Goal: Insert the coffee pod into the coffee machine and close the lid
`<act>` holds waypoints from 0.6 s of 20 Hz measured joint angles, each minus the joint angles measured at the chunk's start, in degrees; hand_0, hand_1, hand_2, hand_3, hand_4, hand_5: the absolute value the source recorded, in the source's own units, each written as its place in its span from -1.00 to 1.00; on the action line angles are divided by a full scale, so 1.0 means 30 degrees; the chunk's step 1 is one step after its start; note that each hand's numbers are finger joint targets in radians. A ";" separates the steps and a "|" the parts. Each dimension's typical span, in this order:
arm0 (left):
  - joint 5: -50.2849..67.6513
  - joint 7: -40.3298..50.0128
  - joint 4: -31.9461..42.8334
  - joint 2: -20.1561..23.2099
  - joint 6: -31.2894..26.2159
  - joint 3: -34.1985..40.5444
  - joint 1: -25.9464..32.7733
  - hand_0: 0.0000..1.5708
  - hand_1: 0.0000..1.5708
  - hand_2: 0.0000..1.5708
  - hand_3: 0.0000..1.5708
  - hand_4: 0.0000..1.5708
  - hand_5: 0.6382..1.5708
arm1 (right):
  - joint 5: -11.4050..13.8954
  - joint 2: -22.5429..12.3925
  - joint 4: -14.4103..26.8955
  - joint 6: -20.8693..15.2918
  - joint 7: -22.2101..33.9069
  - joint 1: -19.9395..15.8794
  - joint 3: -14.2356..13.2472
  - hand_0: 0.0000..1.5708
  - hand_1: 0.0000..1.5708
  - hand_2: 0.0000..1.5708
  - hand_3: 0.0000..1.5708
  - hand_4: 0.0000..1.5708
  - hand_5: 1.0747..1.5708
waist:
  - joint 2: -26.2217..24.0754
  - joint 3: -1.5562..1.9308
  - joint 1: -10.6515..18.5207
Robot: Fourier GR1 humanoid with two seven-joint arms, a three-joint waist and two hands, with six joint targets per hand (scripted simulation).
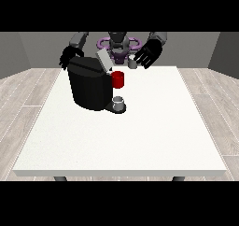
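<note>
Spread-fingered, the hand at the view's right (148,53) hovers above the table's far edge with nothing in it. Just beside its fingers stands the small grey coffee pod (133,63), upright, its axis vertical. Across the view, the hand at the left (68,57) sits behind the black coffee machine (89,85); whether its fingers are apart or together I cannot tell. On the machine, the grey lid (104,60) tilts up, open. A red part (118,79) shows at its front, above a grey cup (118,102) on the machine's black base.

— Where's the coffee machine (89,87)?
— Black, upright, toward the view's left on the tabletop (140,136), its grey lid (103,60) tilted up, open.
— And the coffee pod (133,62)?
— Small, grey, upright near the far edge, well apart from the machine.
</note>
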 measured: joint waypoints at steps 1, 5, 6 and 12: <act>0.0061 0.0236 -0.0036 -0.0050 -0.0198 0.0048 -0.0253 0.63 0.63 0.70 0.62 -0.39 1.00 | -0.0063 -0.0065 0.0068 0.0037 -0.0059 0.0042 -0.0110 -1.00 -1.00 -1.00 -1.00 -0.36 1.00 | -0.0029 -0.0001 -0.0004; -0.0046 0.0375 0.0016 0.0393 -0.0263 0.0275 -0.1292 0.63 0.63 0.70 0.61 -0.34 1.00 | 0.0154 -0.0031 -0.0209 -0.0057 -0.0350 -0.0130 0.0047 -1.00 -1.00 -1.00 -1.00 -0.34 1.00 | 0.0742 0.0001 -0.0480; -0.0110 0.0390 0.0016 0.0318 -0.0168 0.0258 -0.1422 0.63 0.63 0.69 0.61 -0.34 1.00 | 0.0171 -0.0109 -0.0274 -0.0044 -0.0260 -0.0285 0.0026 -1.00 -1.00 -1.00 -1.00 -0.38 1.00 | 0.0881 0.0005 -0.0525; -0.0399 0.0389 0.0158 0.0362 0.0045 0.0304 -0.2119 0.66 0.66 0.69 0.59 -0.38 1.00 | 0.0309 -0.0128 -0.0570 -0.0424 -0.0177 -0.0737 -0.0129 -1.00 -1.00 -1.00 -1.00 -0.39 1.00 | 0.1622 0.0001 -0.0722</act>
